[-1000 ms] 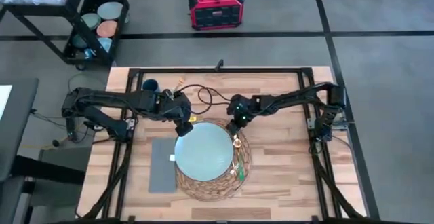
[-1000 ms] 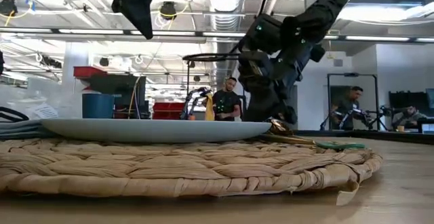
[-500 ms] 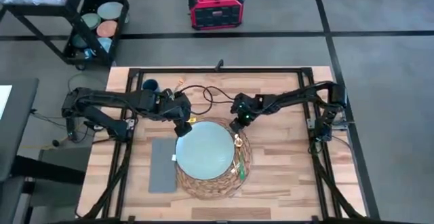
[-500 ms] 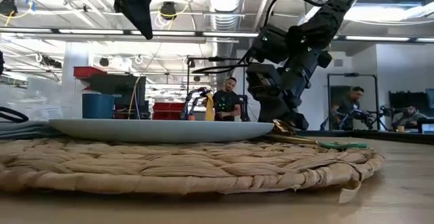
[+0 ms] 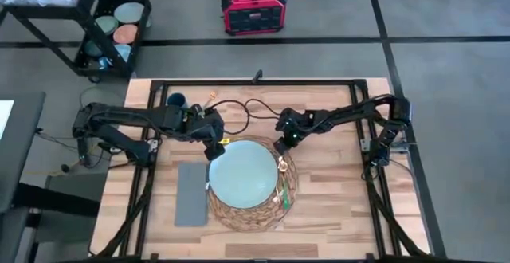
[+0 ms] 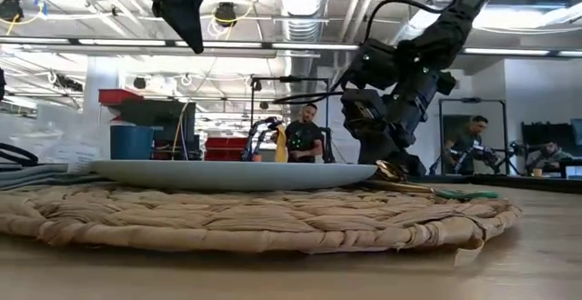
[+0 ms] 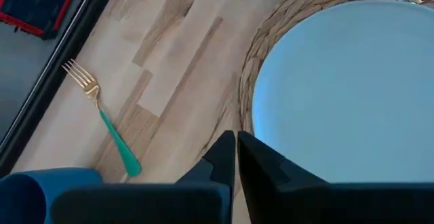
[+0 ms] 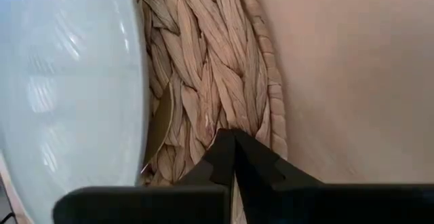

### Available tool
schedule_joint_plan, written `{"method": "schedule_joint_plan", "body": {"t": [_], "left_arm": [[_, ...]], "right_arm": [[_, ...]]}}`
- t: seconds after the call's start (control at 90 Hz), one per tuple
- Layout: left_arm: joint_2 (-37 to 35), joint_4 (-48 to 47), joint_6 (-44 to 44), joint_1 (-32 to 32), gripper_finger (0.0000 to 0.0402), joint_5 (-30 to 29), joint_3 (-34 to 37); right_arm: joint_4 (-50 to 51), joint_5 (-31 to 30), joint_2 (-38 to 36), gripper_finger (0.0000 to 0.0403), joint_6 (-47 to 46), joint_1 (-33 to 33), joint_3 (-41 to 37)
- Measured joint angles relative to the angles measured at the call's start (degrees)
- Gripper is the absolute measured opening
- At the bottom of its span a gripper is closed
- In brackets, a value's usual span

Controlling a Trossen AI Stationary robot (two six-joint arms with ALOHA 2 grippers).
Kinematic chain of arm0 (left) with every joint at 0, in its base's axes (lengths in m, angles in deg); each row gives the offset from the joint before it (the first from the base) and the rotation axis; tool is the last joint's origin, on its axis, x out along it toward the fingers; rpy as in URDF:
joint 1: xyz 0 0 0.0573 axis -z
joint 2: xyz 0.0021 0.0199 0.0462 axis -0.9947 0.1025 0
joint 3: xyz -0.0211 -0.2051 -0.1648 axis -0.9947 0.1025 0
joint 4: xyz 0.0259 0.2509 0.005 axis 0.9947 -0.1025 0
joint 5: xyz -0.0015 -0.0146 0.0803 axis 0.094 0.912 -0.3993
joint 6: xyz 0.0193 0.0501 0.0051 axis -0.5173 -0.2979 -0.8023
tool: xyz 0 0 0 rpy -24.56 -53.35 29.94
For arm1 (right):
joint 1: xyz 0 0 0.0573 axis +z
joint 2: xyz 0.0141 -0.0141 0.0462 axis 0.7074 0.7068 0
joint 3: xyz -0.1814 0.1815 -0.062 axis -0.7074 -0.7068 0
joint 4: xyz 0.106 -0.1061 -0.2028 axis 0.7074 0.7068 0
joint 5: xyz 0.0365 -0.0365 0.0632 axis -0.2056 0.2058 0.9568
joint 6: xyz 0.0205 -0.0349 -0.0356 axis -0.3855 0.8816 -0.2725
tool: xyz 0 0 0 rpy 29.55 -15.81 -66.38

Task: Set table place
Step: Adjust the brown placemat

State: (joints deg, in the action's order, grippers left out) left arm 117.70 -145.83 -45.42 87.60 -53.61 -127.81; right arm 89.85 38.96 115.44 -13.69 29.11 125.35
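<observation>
We find the pale blue plate [image 5: 245, 173] off-centre on the woven straw mat [image 5: 288, 190], grey napkin [image 5: 190, 194] just beside the mat. A green-handled fork [image 7: 102, 117] lies apart near the dark blue cup [image 5: 176, 100]; more cutlery [image 5: 282, 185] rests on the mat's right edge.

The left gripper [image 5: 215, 149] hovers at the plate's far rim, fingers pressed together, holding nothing; the right gripper grips the mat's far right edge, pulling it to the right.

We judge the plate rigid, smooth and breakable, best taken at its rim; the mat is light and pliant. We read no writing.
</observation>
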Motion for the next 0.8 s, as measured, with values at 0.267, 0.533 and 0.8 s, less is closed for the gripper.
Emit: {"method": "schedule_joint_plan", "body": {"t": [0.267,0.533,0.8], "left_arm": [[0.00,0.19,0.01,0.00,0.0001,0.02,0.00],[0.00,0.78,0.13,-0.02,0.0001,0.02,0.00],[0.00,0.89,1.01,-0.01,0.0001,0.02,0.00]], "right_arm": [[1.01,-2.06,-8.70,0.0000,-1.43,-2.74,-8.21],[1.77,-4.25,-16.57,0.0000,-3.33,-4.48,-14.72],[1.86,-4.47,-20.43,0.0000,-3.34,-3.98,-15.83]]}}
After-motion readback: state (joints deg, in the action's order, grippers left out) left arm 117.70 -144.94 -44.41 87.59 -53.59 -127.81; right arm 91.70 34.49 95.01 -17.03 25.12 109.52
